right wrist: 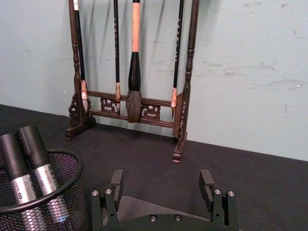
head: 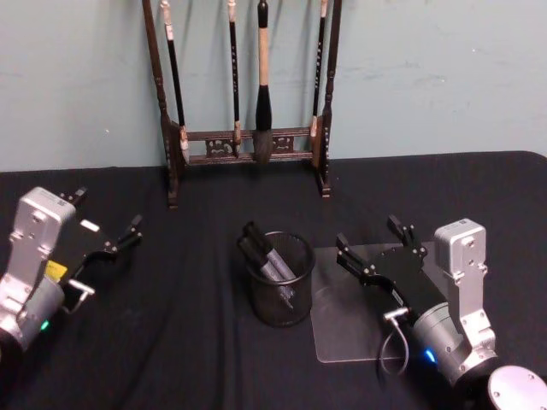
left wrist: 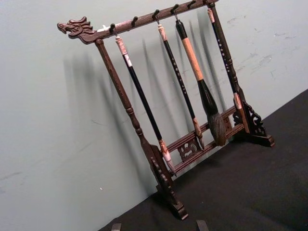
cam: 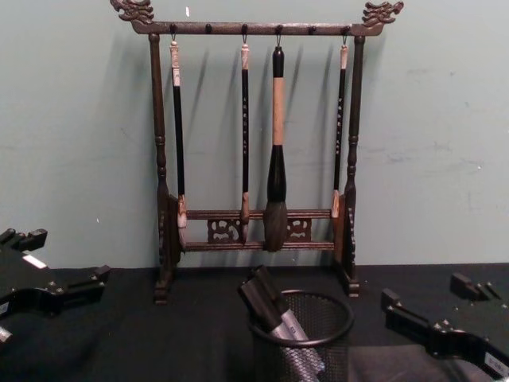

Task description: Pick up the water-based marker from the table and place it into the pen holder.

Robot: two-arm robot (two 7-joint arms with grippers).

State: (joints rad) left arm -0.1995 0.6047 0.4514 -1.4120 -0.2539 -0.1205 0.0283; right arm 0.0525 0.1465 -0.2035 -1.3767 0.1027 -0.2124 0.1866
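The pen holder [head: 279,314], a black mesh cup, stands mid-table between my two arms. Two water-based markers [head: 261,249] with black caps and silver-grey barrels lean inside it, caps up; they are seen close in the right wrist view [right wrist: 37,153] and from the chest [cam: 267,299]. My right gripper [head: 369,235] hovers open and empty just right of the cup [right wrist: 67,185], above a clear sheet. The fingers [right wrist: 116,177] hold nothing. My left gripper [head: 107,213] is open and empty at the table's left, well away from the cup.
A dark wooden brush rack [head: 248,145] with several hanging brushes stands against the back wall behind the cup. A clear plastic sheet [head: 342,329] lies on the black cloth right of the cup. Bare cloth lies to the cup's front and left.
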